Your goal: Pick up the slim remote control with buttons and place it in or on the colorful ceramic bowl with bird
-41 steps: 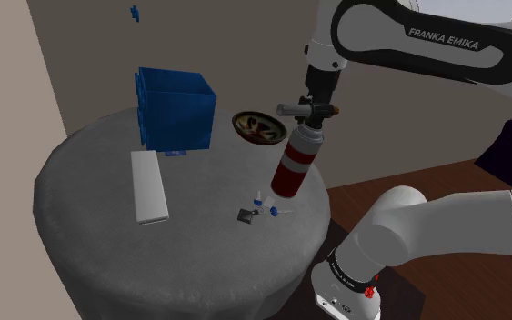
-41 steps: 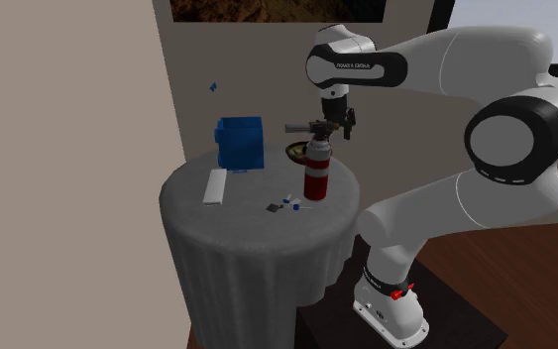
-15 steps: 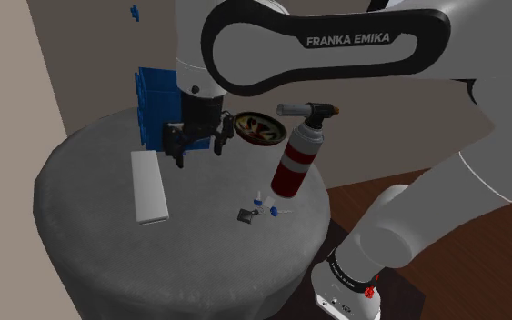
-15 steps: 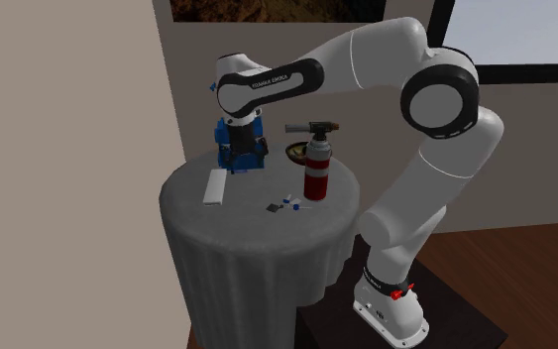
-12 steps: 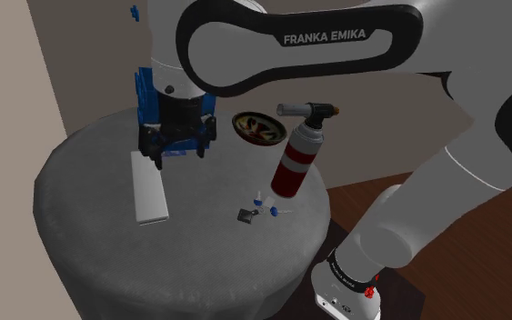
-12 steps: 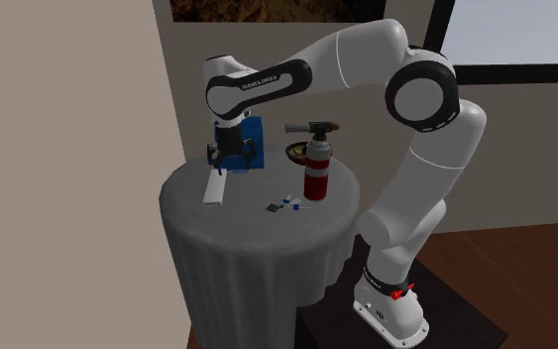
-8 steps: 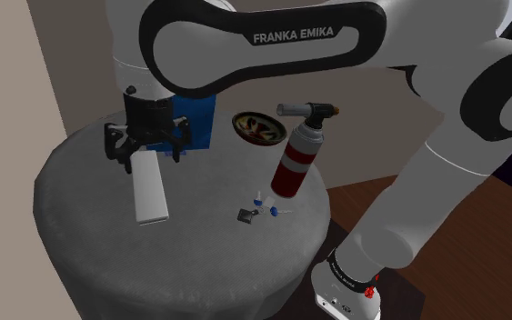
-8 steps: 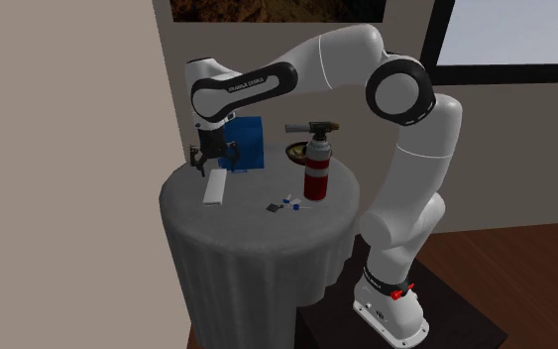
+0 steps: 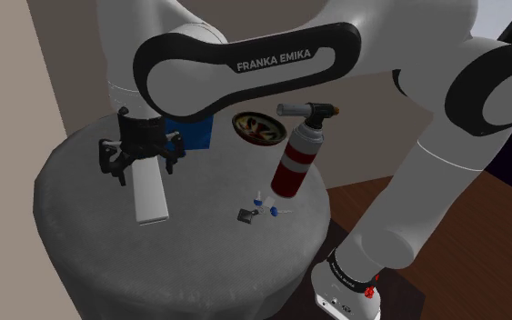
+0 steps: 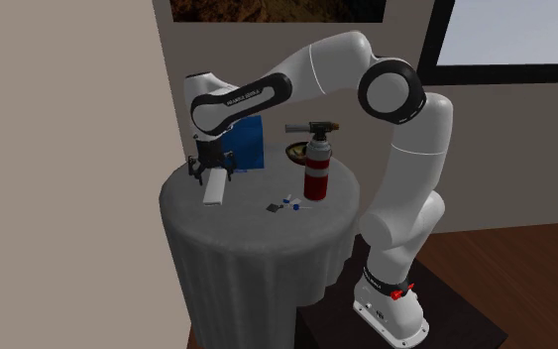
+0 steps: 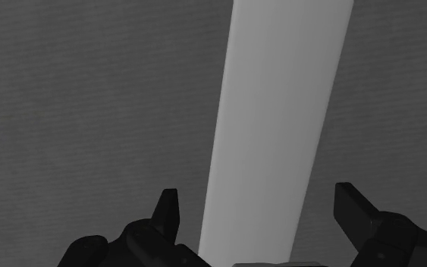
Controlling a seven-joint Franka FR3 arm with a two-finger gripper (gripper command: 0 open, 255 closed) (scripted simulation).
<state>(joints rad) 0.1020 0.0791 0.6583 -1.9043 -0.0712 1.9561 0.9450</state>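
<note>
on the left part of the round table covered with grey cloth (image 9: 72, 236) lies the slim plain white remote control (image 9: 152, 198), flat on the cloth. the black gripper (image 9: 143, 169) hangs over the end of it nearest the blue box (image 9: 197, 133). its two fingers are apart, one on each side of the remote, not touching it. more to the right is the dark patterned bowl (image 9: 259, 126), well apart from the remote, then an upright red and white gas torch canister (image 9: 290, 165).
</note>
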